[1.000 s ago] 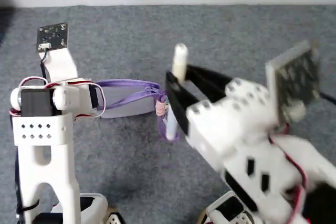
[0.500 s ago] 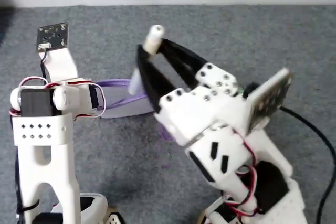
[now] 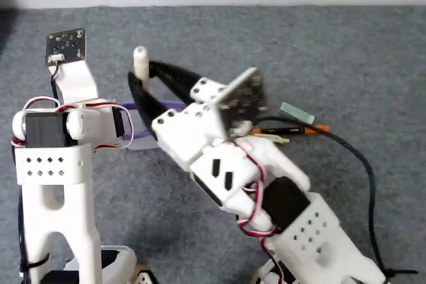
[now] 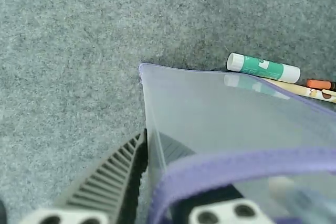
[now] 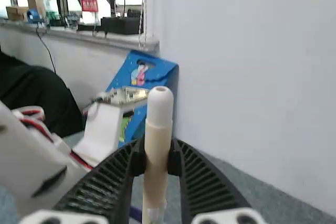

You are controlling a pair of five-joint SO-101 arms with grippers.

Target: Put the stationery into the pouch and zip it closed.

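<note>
The right hand (image 3: 138,79) is clamping a cream pen (image 3: 140,58) upright, jaws closed on its barrel, just over the pouch (image 4: 226,114) — the left hand (image 4: 149,153) is pinching that pouch's edge. Beyond, a glue stick (image 4: 262,67) and orange pen (image 4: 319,84) are lying on the grey carpet — loading unfinished, zipping undone.

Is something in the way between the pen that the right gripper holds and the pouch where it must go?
Nothing visible is in the way. The right gripper holds the pen upright, close by the pouch. The left gripper grips the pouch's edge beside it, not across the pen's path.
</note>
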